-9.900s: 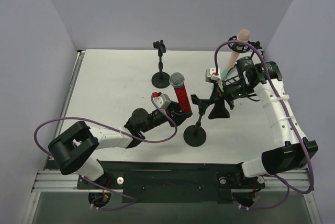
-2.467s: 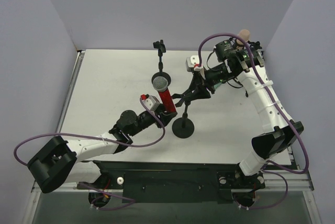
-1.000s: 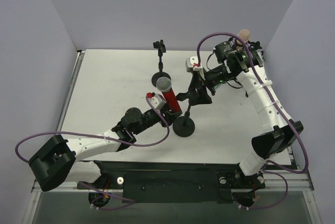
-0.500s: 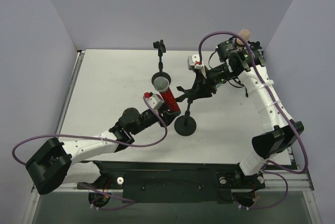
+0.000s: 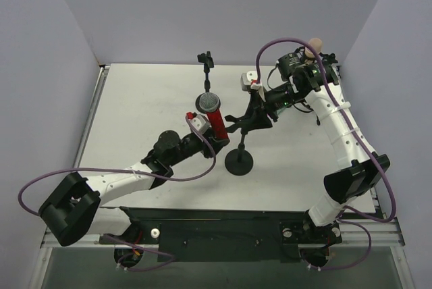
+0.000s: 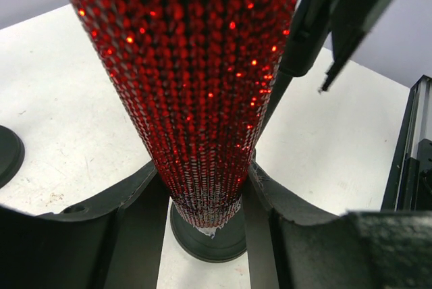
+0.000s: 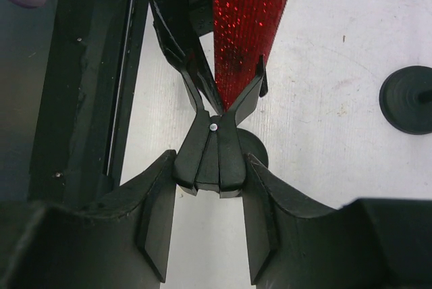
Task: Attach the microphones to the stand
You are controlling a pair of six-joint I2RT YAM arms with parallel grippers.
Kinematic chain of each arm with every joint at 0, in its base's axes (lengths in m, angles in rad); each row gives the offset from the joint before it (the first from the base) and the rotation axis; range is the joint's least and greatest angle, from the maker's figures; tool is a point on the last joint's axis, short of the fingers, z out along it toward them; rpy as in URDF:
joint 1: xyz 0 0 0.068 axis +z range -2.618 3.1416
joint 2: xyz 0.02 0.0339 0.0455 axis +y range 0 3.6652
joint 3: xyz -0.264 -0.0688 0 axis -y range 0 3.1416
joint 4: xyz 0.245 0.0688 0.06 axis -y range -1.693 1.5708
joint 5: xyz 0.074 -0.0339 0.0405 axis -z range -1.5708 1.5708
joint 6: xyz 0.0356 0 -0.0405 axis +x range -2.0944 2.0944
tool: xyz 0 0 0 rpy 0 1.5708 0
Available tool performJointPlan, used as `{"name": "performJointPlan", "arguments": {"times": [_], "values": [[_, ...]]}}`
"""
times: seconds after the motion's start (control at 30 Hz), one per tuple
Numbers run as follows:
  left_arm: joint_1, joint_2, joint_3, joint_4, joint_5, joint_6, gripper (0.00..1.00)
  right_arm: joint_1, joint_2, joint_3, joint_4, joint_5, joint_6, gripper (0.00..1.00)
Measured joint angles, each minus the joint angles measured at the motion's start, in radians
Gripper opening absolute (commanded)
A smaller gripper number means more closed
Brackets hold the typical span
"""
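Since the earliest view, the near stand [image 5: 238,163] had shifted up and left toward frame centre. The right arm had swung in from the upper right to meet it, and the red microphone [image 5: 214,121] had been carried up and left to the same spot.

Progress, as judged: first attachment under way, not finished.
- Left pincer [image 6: 202,194] was clenched on the red microphone's glittery body, silver head up, just left of centre in the overhead view.
- Right pincer [image 7: 209,167] was closed on the tail of the near stand's clip [image 7: 217,142], its fingers pressed against both sides.
- Clip prongs stood spread, the microphone just left of their tips, not yet between them.
- Left to do here: bring the microphone between the prongs, let the clip close, then free both pincers.

Other items:
- Back stand [image 5: 206,59], upper centre, carried nothing in its clip.
- Peach-pink microphone [image 5: 312,44] rose upright at upper right behind the right arm. Its support was hidden, so whether it was attached could not be told.
- Mint green microphone not found in any view.

Containers: none on the tabletop [image 5: 135,107]. The only holders were the stand clips: one about to take the red microphone, one bare.
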Motion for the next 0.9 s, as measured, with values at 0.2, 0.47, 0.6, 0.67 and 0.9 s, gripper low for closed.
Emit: {"name": "performJointPlan", "arguments": {"times": [0.2,0.47,0.6,0.67,0.9], "values": [[0.007,0.063,0.059,-0.029,0.044,0.003,0.0,-0.001,0.005,0.003,-0.01,-0.007,-0.013,0.04],[-0.008,0.069,0.063,-0.028,0.036,0.003,0.0,-0.008,0.006,0.007,-0.022,0.001,-0.015,0.03],[-0.022,0.068,0.063,-0.028,0.012,0.003,0.0,-0.008,0.006,0.01,-0.027,0.006,-0.015,0.03],[-0.027,0.068,0.063,-0.028,0.0,0.003,0.0,-0.008,0.006,0.011,-0.029,0.009,-0.015,0.05],[-0.043,0.055,0.054,-0.028,-0.048,0.003,0.0,-0.008,0.007,0.012,-0.029,0.01,-0.012,0.38]]}}
